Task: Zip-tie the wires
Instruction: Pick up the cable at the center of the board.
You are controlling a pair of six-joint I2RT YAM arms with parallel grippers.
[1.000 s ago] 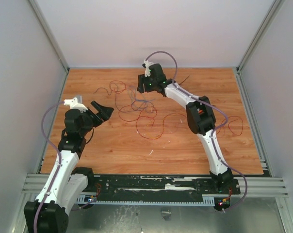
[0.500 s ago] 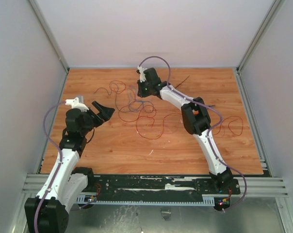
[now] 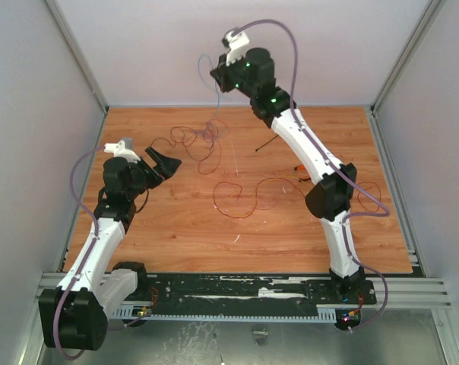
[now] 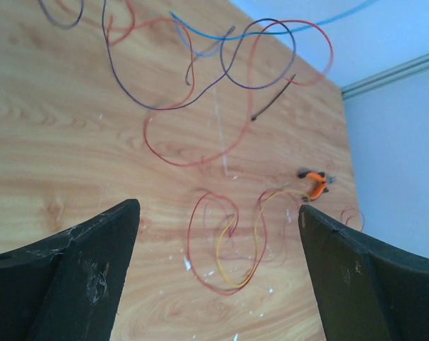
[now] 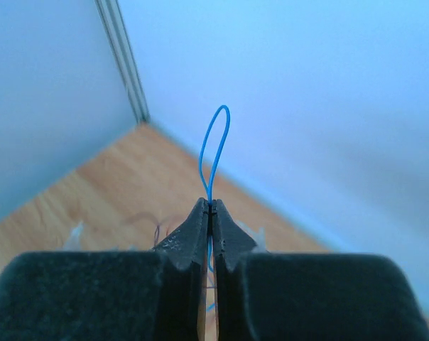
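Note:
My right gripper (image 3: 216,76) is raised high over the far edge of the table, shut on a thin blue wire (image 5: 215,139) that loops up out of its tips (image 5: 211,207). Below it that blue strand (image 3: 216,97) hangs down to the tangle of red and dark wires (image 3: 205,138), also seen as wires (image 4: 200,85) on the wood. A separate red and yellow loop (image 4: 236,245) lies nearer. The zip tie (image 3: 270,141), a black strip (image 4: 273,103), lies flat right of the tangle. My left gripper (image 3: 166,163) is open and empty, left of the tangle (image 4: 218,213).
Orange-handled pliers (image 4: 315,183) lie on the wooden table (image 3: 176,236) near the right arm's elbow. Another red wire loop (image 3: 368,196) lies at the right side. White walls stand close on the left, right and back.
My right gripper shut on the blue wire down at the tangle and rose high toward the back wall, pulling strands up and back. The left gripper shifted slightly and stayed open.

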